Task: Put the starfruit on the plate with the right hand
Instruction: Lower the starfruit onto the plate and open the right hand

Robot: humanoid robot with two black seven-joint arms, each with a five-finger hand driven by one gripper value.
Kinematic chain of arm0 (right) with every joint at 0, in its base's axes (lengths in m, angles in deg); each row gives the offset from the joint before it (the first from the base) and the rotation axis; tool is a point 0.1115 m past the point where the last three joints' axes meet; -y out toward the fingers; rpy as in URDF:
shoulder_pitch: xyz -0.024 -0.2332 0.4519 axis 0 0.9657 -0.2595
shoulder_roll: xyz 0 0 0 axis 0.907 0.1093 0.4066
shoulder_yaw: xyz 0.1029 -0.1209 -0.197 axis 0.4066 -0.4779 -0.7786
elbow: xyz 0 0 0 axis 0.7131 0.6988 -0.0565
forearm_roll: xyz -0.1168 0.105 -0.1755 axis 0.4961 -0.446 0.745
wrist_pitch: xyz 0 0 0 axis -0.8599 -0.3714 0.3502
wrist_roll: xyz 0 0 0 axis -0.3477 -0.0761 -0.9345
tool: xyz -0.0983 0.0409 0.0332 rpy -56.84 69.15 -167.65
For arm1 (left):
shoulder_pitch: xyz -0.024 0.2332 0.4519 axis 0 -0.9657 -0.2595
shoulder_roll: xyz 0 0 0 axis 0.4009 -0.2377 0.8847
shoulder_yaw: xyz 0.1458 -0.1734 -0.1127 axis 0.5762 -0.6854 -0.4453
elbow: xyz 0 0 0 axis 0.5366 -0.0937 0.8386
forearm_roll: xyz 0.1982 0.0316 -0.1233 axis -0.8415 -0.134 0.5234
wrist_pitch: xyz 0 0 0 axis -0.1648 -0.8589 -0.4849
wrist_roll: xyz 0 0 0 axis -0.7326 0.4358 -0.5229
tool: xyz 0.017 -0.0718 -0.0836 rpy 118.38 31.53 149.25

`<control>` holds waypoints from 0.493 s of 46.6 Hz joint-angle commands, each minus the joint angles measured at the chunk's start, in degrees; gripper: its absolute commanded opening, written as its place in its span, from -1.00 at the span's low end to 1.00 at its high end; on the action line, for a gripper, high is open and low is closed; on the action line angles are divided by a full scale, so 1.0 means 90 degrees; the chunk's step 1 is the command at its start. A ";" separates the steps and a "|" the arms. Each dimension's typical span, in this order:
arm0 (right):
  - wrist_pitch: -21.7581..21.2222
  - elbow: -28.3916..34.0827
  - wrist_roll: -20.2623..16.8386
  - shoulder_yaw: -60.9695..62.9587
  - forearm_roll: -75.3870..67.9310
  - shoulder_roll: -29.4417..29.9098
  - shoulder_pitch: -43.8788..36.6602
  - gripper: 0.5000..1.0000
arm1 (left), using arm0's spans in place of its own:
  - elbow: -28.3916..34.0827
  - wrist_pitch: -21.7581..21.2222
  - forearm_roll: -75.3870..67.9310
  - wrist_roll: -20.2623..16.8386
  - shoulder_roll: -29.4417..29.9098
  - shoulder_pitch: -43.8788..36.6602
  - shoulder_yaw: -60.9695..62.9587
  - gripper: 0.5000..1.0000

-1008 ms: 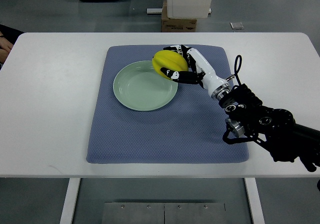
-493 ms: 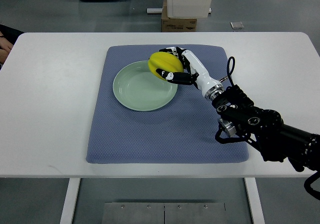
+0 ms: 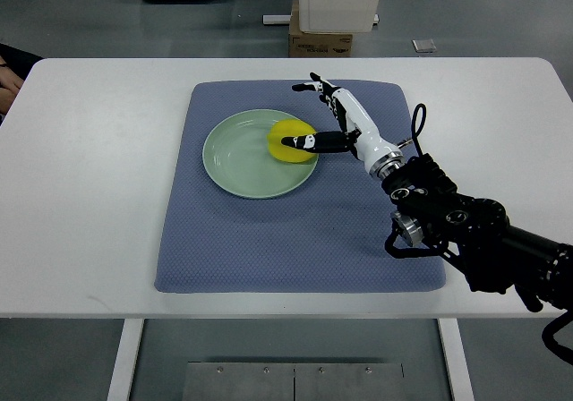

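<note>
starfruit lay on the pale green plate, toward the plate's right side, yellow and low against the glaze. from my screen the right hand sat just beside it, its arm coming in from the lower right edge. the fingers were spread apart and pointed away over the blue mat, clear of the fruit. the thumb reached across the top of the starfruit; i couldn't tell whether it touched or only hung above. so i read the hand as open and holding nothing. the plate rested on the mat's upper half, and the mat lay flat on the white table. the dark joints of the arm crossed the mat's right border. beyond the table's far edge i saw a cardboard box on the grey floor.
</note>
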 commanded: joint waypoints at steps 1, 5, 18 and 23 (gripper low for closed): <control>0.0004 -0.0009 -0.0009 -0.0001 0.0007 0.0000 -0.0020 0.99 | 0.0000 -0.0001 -0.0006 0.0000 0.0000 0.0000 0.0000 1.00; 0.0004 -0.0019 -0.0009 0.0009 -0.0003 0.0000 -0.0049 1.00 | 0.0000 -0.0001 -0.0006 0.0000 0.0000 0.0000 0.0000 1.00; 0.0013 -0.0068 -0.0009 0.0067 -0.0003 0.0000 -0.0030 1.00 | 0.0000 -0.0001 -0.0006 0.0000 0.0000 0.0000 0.0000 1.00; 0.0013 -0.0078 -0.0019 0.0418 -0.0003 0.0000 -0.0010 1.00 | 0.0000 -0.0001 0.0004 0.0000 0.0000 0.0000 0.0000 1.00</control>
